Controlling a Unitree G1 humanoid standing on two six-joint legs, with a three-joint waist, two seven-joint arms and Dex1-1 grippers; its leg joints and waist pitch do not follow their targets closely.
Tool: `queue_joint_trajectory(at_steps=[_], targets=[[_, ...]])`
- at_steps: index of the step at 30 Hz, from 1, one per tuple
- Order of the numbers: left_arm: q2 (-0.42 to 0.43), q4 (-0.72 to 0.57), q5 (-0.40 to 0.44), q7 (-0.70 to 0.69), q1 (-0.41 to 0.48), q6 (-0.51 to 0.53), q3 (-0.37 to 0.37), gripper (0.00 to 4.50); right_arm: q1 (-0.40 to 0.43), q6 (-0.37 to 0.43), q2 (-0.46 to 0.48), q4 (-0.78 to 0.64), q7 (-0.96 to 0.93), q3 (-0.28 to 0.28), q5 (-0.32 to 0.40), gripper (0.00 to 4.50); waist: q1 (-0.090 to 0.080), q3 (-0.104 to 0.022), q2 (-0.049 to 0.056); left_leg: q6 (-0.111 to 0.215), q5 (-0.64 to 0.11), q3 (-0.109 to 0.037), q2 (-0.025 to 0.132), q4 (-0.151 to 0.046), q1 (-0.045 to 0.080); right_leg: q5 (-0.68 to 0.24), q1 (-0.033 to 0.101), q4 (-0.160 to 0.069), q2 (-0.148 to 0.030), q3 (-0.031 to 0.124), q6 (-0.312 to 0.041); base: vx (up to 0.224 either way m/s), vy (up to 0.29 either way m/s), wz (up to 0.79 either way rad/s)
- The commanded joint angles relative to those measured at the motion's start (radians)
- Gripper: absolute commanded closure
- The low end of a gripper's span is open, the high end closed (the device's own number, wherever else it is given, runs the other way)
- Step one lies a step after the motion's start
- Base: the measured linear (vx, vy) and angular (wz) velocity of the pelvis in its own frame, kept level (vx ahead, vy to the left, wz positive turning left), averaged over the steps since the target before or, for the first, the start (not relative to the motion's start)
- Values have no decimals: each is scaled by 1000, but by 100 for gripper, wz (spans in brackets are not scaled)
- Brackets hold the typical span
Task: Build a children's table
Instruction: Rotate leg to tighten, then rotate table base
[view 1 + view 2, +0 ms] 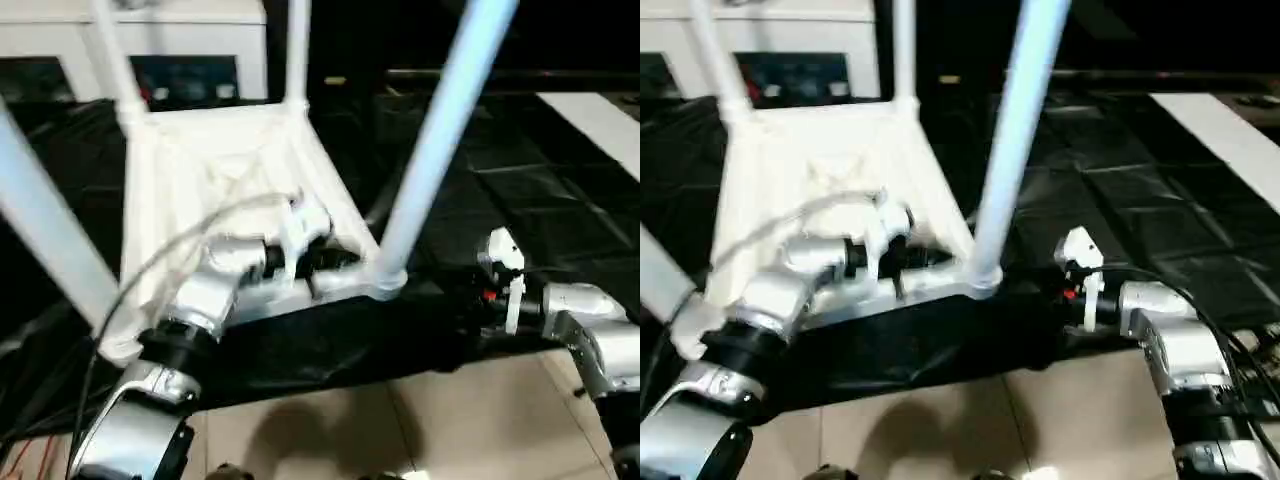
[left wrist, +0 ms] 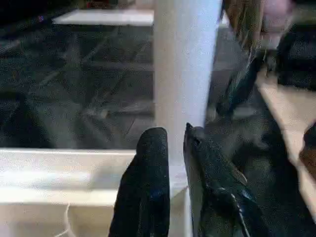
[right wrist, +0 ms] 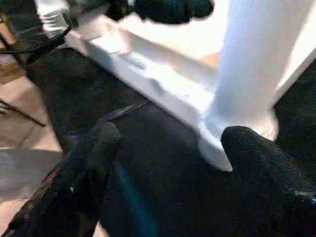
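The white tabletop (image 1: 220, 170) lies upside down on a black mat, its ribbed underside facing up. Several white tube legs stand in its corner sockets; the near right leg (image 1: 440, 130) rises from its socket (image 1: 388, 280), and another leg (image 1: 40, 220) stands at the near left. My left gripper (image 1: 335, 262) hovers over the tabletop's near rim, just left of that socket. In the left wrist view its fingers (image 2: 148, 187) are open by a narrow gap, with the rim and leg behind them. My right gripper (image 3: 173, 136) stands wide open on the mat, close to the right of the socket and holding nothing.
A white cabinet (image 1: 180, 40) with glass doors stands behind the table. The black mat (image 1: 520, 180) spreads to the right, with a white board (image 1: 600, 120) at its far right. Tan floor (image 1: 450, 420) lies in front. A grey cable (image 1: 150, 260) arcs over my left forearm.
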Motion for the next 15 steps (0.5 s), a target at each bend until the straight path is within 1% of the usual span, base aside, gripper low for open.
queue_joint_trajectory(at_steps=[1, 2, 3, 4, 5, 6, 7, 8, 9, 10, 11, 12, 13, 14, 15], targets=[[19, -83, -34, 0, 48, 77, 19, 343, -5, 18, 27, -23, -5, 16, 20, 79, 3, -69, -9, 70, -237, -1, 6, -53, 14, -244, 49, -76, -30, 21, -201, 0, 0, 0], [23, -101, -39, 2, 60, 90, 22, 332, -6, 22, 36, -25, -8, 18, 24, 79, 2, -69, -9, 67, -241, -2, 5, -54, 13, -250, 49, -76, -28, 21, -199, 0, 0, 0], [25, -112, -41, 3, 68, 98, 24, 317, -7, 24, 42, -26, -9, 19, 26, 79, 2, -68, -2, 64, -250, -3, 5, -56, 15, -261, 47, -78, -29, 21, -197, 0, 0, 0], [34, -156, -54, 7, 100, 136, 31, 306, -10, 29, 60, -27, -9, 33, 27, 79, 1, -68, -1, 47, -276, -4, 9, -57, 21, -278, 43, -79, -28, 21, -193, 0, 0, 0], [46, -204, -66, 7, 138, 170, 35, 306, -17, 23, 82, -16, -18, 44, 19, 79, 0, -66, -2, 46, -278, -4, 8, -59, 18, -281, 43, -82, -26, 21, -192, 0, 0, 0], [64, -273, -87, 8, 190, 216, 38, 300, -26, 19, 110, 0, -33, 56, 11, 79, 3, -67, 1, 35, -287, -6, 11, -62, 22, -287, 42, -79, -29, 21, -191, 0, 0, 0], [74, -311, -99, 9, 218, 240, 38, 296, -31, 17, 125, 7, -42, 61, 8, 79, -5, -65, 0, 26, -285, -10, 10, -67, 12, -281, 47, -73, -29, 20, -194, 0, 0, 0], [84, -346, -111, 11, 245, 262, 39, 286, -34, 15, 135, 12, -50, 65, 6, 79, -6, -63, 1, 25, -292, -9, 8, -68, 12, -295, 45, -77, -25, 19, -187, 0, 0, 0], [97, -380, -121, 10, 272, 282, 39, 286, -41, 5, 148, 24, -63, 69, 0, 79, -4, -65, 6, 22, -305, -5, 9, -63, 26, -286, 35, -80, -23, 23, -191, 0, 0, 0], [129, -440, -136, -4, 327, 310, 39, 273, -62, -15, 177, 57, -90, 71, -11, 79, -7, -64, 6, 18, -301, -6, 9, -66, 20, -275, 38, -77, -23, 23, -195, 0, 0, 0], [146, -470, -142, -7, 353, 326, 41, 263, -74, -29, 190, 76, -110, 71, -19, 79, -7, -61, 7, 11, -314, -7, 9, -69, 20, -293, 37, -79, -23, 22, -189, 0, 0, 0], [147, -471, -142, -7, 353, 326, 41, 259, -74, -29, 190, 76, -110, 71, -19, 79, -7, -62, 8, 7, -325, -7, 10, -68, 23, -302, 35, -78, -24, 22, -188, 0, 0, 0], [181, -520, -159, -15, 396, 368, 56, 252, -110, -62, 221, 137, -170, 64, -44, 79, -8, -61, 9, -1, -337, -6, 8, -67, 26, -317, 31, -79, -22, 23, -183, 0, 0, 0], [202, -549, -172, -22, 420, 395, 69, 241, -134, -90, 240, 181, -221, 56, -64, 79, -9, -60, 9, -12, -336, -8, 8, -70, 25, -329, 31, -78, -25, 23, -182, 0, 0, 0], [208, -557, -176, -24, 426, 403, 74, 241, -140, -96, 244, 193, -235, 54, -69, 79, -13, -59, 10, -13, -342, -8, 5, -71, 23, -337, 33, -79, -21, 23, -179, 0, 0, 0]])
